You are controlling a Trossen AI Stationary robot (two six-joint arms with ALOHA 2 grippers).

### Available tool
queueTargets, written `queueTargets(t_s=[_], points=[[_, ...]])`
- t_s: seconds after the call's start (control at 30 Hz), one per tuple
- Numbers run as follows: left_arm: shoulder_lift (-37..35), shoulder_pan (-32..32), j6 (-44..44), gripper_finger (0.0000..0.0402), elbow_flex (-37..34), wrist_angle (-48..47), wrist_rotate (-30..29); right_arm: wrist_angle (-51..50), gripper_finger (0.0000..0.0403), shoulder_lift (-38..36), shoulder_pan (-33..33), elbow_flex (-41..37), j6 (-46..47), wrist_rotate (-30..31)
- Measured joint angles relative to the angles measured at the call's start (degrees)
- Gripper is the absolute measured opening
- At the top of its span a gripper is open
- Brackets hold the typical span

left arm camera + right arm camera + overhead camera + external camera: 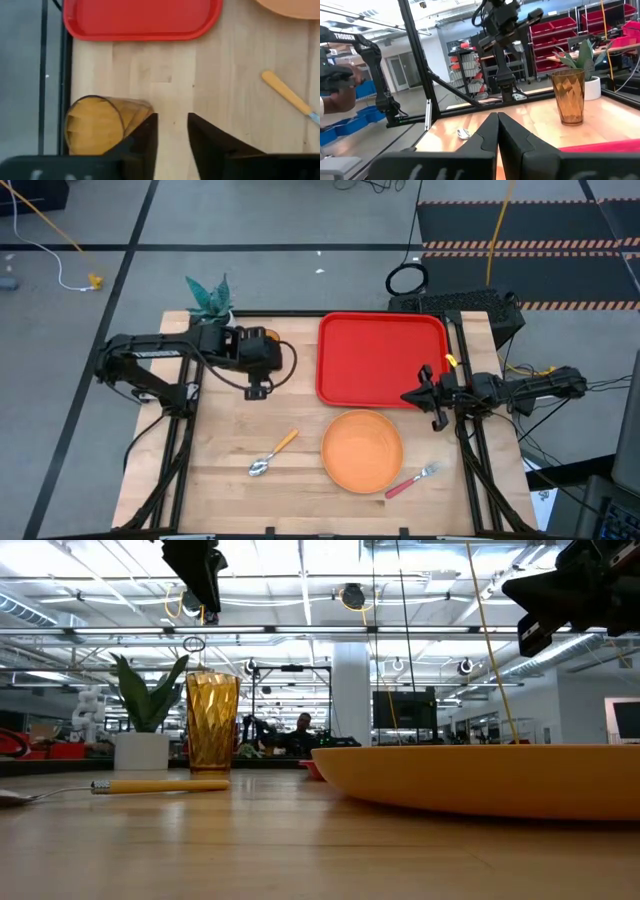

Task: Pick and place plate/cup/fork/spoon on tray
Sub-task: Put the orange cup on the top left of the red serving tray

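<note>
Big bright room with long ceiling lights behind a wooden table (230, 490). On the table, seen from above: red tray (380, 358) at about 1 o'clock from the middle, with nothing on it. Orange plate (362, 450) at 5 o'clock, just below the tray and not on it. Fork (412, 479) with the red handle at 4 o'clock, close beside the plate. Spoon (273, 452) with the orange handle at 7 o'clock. Amber cup (212, 723) standing upright on the wood near a white plant pot (141, 751), at about 10 o'clock, well apart from the tray. Left gripper (172, 131) up above the cup, fingers a little apart, holding nothing. Right gripper (497, 121) near the tray's right edge at 3 o'clock, fingers pressed together, holding nothing. Nothing done yet by the look of it: all four things left to move. Word "TROSSEN" readable on an arm in the right wrist view.
</note>
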Motion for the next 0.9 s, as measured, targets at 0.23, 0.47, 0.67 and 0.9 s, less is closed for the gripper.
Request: queueTargets(t_s=[0.23,0.47,0.67,0.9], points=[[0.03,4.64,4.8,0.0173,-5.61,2.97,-0.03,-0.02,0.0,1.78,-0.02,0.0,0.0,-0.02],[0.1,7.82,6.71,0.0177,-12.14,8.1,-0.05,0.01,0.0,2.4,-0.01,0.0,-0.02,-0.02],[0.08,10.37,10.32,0.0177,-15.0,10.47,-6.22,-0.02,0.0,2.44,-0.01,0.0,-0.12,-0.02],[0.06,13.6,10.47,0.0177,-16.59,13.32,0.0,-0.02,0.0,2.41,-0.01,0.0,-0.04,-0.04]])
